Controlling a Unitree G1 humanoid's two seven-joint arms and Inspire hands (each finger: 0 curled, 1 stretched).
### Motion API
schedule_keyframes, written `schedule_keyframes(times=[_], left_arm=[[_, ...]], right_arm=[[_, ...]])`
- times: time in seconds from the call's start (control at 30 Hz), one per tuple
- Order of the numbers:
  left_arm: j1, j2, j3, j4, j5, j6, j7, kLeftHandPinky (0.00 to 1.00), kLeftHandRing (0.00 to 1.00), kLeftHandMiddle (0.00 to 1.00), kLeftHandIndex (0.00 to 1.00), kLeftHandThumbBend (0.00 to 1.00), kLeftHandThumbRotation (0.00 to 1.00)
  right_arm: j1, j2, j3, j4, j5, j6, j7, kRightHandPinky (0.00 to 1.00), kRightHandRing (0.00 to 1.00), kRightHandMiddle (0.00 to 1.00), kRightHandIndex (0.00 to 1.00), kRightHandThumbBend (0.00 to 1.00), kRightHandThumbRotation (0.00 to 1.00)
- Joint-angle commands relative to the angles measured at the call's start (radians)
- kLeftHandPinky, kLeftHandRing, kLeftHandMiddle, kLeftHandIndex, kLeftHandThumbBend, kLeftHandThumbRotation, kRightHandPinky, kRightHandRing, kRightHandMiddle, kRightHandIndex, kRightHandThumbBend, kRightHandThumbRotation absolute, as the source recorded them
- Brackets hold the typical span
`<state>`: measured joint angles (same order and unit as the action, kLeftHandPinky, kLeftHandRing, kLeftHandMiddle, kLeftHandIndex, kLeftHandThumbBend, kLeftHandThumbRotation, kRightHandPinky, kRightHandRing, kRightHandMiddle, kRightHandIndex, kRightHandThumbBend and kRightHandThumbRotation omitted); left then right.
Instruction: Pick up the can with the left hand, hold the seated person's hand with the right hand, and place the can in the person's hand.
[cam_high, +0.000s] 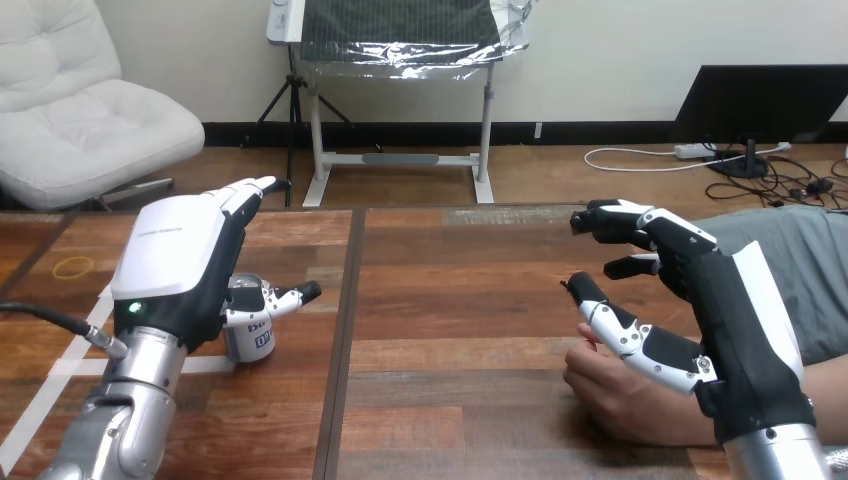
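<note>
can (250, 338) upright on table (450, 300), long axis vertical, just right of my left hand's (180, 262) palm, under its thumb; contact unclear | left hand released, fingers straight, pointing away from me | right hand (742, 325) well right of can, fingers loosely bent, empty, hovering over person's hand (622, 400) lying loosely curled

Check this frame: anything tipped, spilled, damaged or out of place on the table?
Nothing stands out. The can stands upright by the open left robot hand, with no spill. The person's hand rests on the table beneath the right robot hand.
</note>
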<state>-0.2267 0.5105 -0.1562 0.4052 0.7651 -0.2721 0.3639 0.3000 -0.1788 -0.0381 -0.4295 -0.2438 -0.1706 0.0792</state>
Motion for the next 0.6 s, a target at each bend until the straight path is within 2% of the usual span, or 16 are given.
schedule_keyframes(times=[0.0,0.57], left_arm=[[-0.092,0.019,-0.012,0.023,0.011,-0.013,0.024,0.77,0.81,0.84,0.83,0.75,0.39],[-0.157,0.018,-0.04,0.124,-0.022,-0.037,-0.038,0.77,0.81,0.84,0.82,0.78,0.32]], right_arm=[[-0.074,-0.012,-0.001,-0.045,0.007,-0.013,0.003,0.64,0.77,0.81,0.67,0.43,0.0],[-0.079,-0.022,0.003,-0.043,0.004,-0.008,0.01,0.65,0.78,0.81,0.67,0.43,0.0]])
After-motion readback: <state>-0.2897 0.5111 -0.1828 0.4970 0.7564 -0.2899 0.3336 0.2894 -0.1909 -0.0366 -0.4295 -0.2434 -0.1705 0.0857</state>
